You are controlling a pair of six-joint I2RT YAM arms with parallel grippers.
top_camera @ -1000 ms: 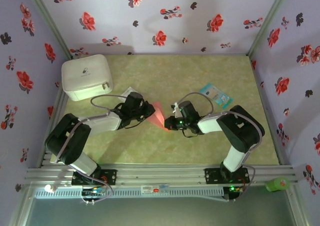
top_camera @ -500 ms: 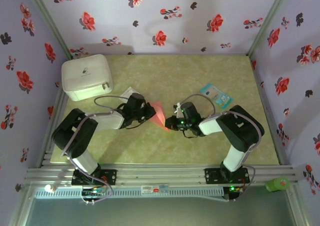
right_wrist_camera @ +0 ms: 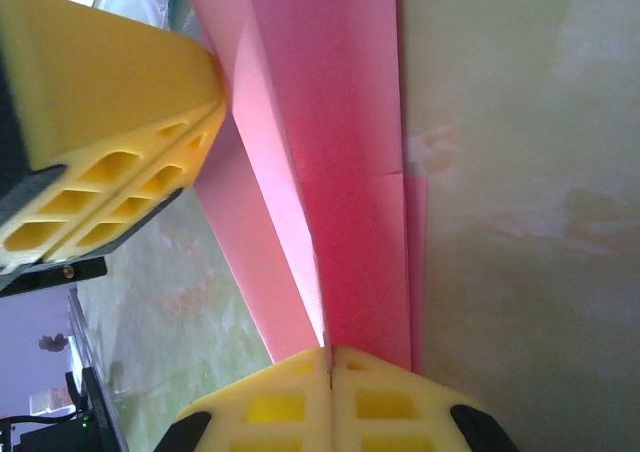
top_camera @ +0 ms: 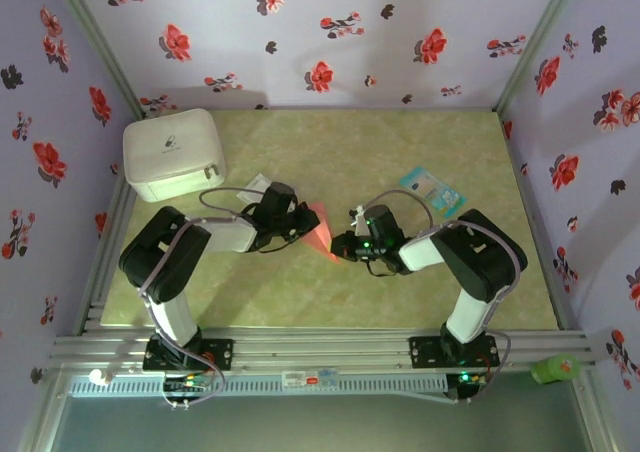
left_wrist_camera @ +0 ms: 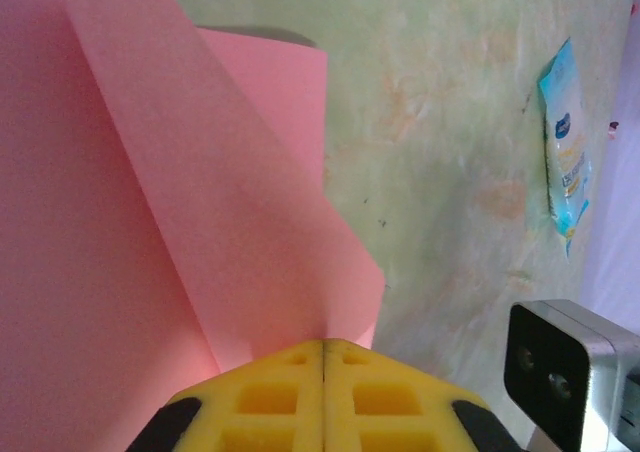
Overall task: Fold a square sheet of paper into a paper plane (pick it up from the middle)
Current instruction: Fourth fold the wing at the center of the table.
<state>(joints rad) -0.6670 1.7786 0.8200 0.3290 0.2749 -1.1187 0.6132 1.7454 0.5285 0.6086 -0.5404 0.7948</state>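
Observation:
The salmon-pink sheet of paper (top_camera: 317, 228) is folded into a narrow pointed shape with layered flaps and sits at mid-table between both grippers. My left gripper (top_camera: 299, 223) is at its left side. In the left wrist view the yellow fingertips (left_wrist_camera: 290, 382) are pressed together on a pink flap (left_wrist_camera: 170, 222). My right gripper (top_camera: 340, 244) meets the paper from the right. Its yellow pads (right_wrist_camera: 270, 407) are shut on the edge of the folded paper (right_wrist_camera: 350, 172). The left gripper's fingers (right_wrist_camera: 110, 142) show at upper left of the right wrist view.
A white box (top_camera: 172, 154) stands at the back left, with a small pale packet (top_camera: 252, 185) beside it. A teal-and-white packet (top_camera: 432, 192) lies at the right (left_wrist_camera: 563, 152). Floral walls close in three sides. A green object (top_camera: 555, 369) sits by the front rail.
The left arm has swung its elbow rightward and its gripper has shifted slightly right with the paper. The right gripper has stayed in place. Both stay closed on the paper.

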